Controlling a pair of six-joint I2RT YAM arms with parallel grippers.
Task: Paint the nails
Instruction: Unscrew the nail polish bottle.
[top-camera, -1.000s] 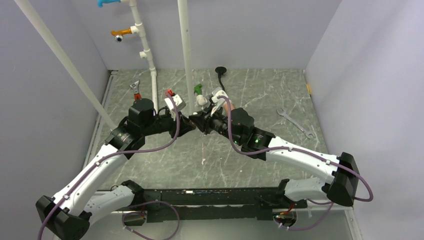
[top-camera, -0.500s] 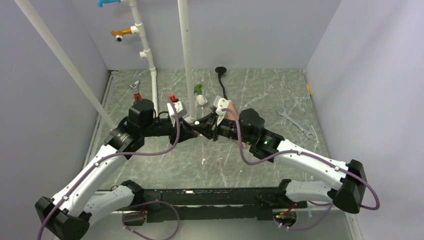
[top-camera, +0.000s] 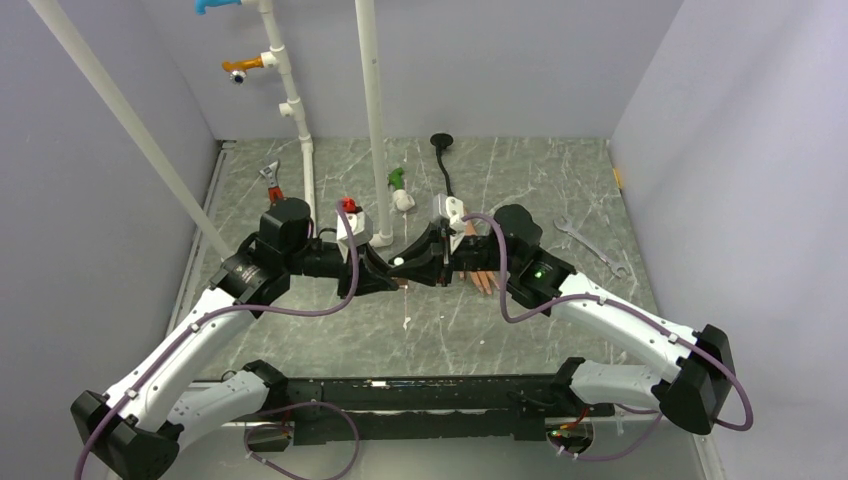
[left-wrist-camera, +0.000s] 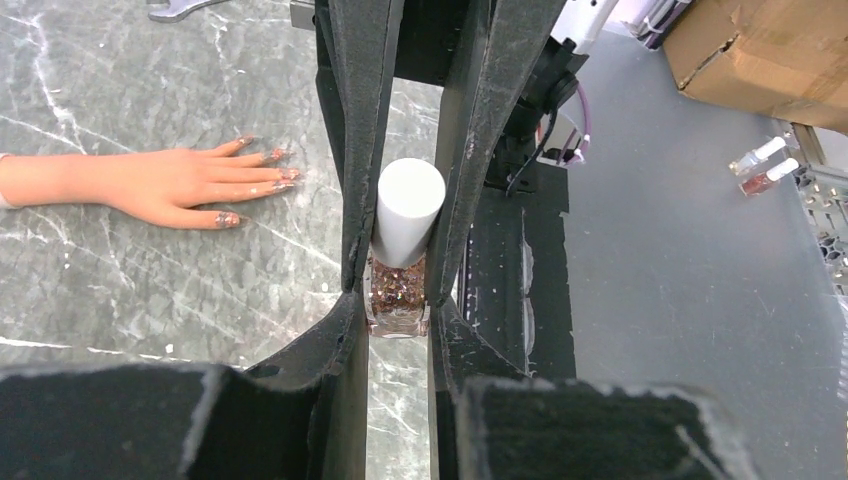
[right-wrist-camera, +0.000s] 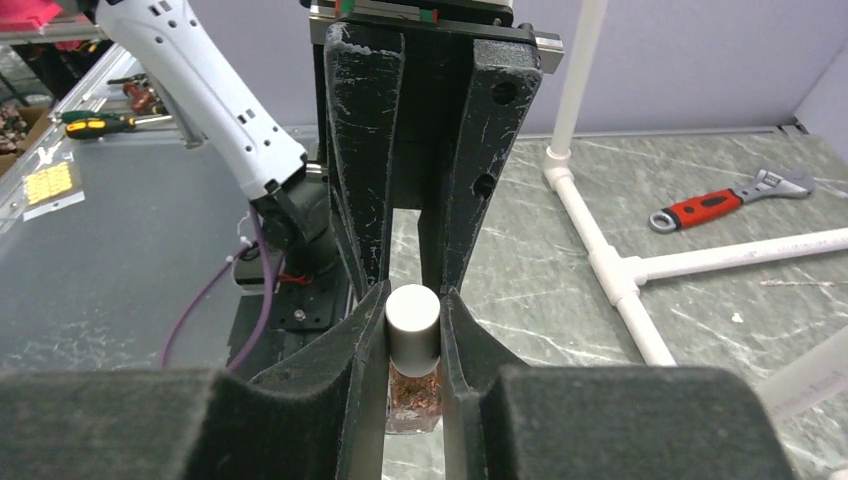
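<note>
Nails (left-wrist-camera: 284, 174), small glossy ovals flecked with coppery glitter, tip a smooth peach rubber hand (left-wrist-camera: 150, 185). It lies flat on the marbled grey-green table (left-wrist-camera: 120, 290), off to one side of both pairs of black fingers and touched by neither. The left gripper (left-wrist-camera: 397, 292) pinches the square glass body of a glitter-filled bottle (left-wrist-camera: 397, 308). The right gripper (right-wrist-camera: 412, 300), facing it, pinches the round white cap (right-wrist-camera: 412, 318). Beyond the fingers lie a white plastic pipe (right-wrist-camera: 600, 235) and a red-handled wrench (right-wrist-camera: 720, 200).
</note>
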